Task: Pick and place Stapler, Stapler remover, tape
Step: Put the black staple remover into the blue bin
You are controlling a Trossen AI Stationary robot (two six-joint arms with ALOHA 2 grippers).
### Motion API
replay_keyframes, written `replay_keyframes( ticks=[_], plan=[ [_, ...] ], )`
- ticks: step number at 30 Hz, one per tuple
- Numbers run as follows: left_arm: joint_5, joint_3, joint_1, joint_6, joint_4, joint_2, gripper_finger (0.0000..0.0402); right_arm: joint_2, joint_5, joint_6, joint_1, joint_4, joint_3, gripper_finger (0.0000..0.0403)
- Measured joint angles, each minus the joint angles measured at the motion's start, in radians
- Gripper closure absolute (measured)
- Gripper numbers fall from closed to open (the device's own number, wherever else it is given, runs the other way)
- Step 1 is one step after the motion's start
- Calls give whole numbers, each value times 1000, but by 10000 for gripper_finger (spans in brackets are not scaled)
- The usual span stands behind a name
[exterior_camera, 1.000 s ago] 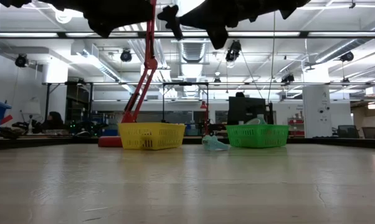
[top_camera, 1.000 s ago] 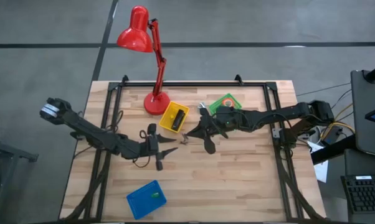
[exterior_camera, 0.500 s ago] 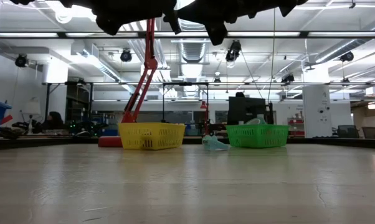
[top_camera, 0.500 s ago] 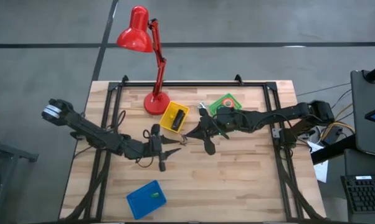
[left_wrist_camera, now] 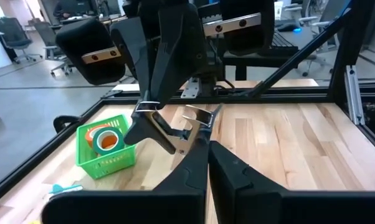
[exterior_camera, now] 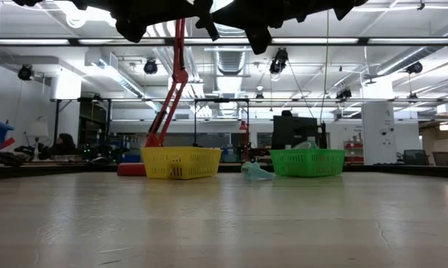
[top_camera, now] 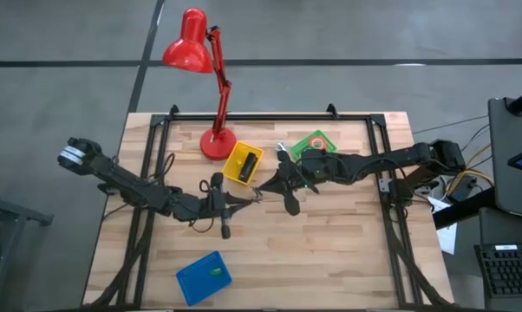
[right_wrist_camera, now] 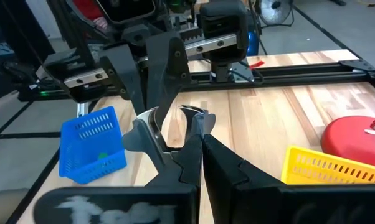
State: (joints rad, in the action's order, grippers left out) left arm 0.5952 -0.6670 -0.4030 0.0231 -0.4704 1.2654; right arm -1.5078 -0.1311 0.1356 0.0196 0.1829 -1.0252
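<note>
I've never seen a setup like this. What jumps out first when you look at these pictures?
Two dark arms meet over the middle of the wooden table, the left gripper and right gripper tip to tip around a small silvery staple remover held up between them. Behind them a bright red desk lamp stands at the far edge, beside a yellow basket and a green basket; a blue basket sits near the front.

text: none legible | labels/brands/nos: none | signs: none

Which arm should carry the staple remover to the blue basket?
Left, probably. The left gripper and right gripper meet at the staple remover mid-table, but the blue basket lies on the left arm's side.
</note>
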Motion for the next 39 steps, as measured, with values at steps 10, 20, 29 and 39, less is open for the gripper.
replay_keyframes(
  ticks=[10, 20, 29, 39],
  plan=[
    [-117, 0, -37, 129, 198, -94, 399, 11, -37, 1, 3, -65, 0, 389],
    [-397, 2, -151, 540, 514, -275, 401, 13, -18, 67, 2, -195, 30, 306],
    [-528, 2, -295, 1073, 695, -179, 401, -7, 165, 131, -11, -237, 121, 269],
    [-663, -27, -332, 1266, 654, -9, 383, -115, 266, 5, -37, -221, 164, 279]
  ],
)
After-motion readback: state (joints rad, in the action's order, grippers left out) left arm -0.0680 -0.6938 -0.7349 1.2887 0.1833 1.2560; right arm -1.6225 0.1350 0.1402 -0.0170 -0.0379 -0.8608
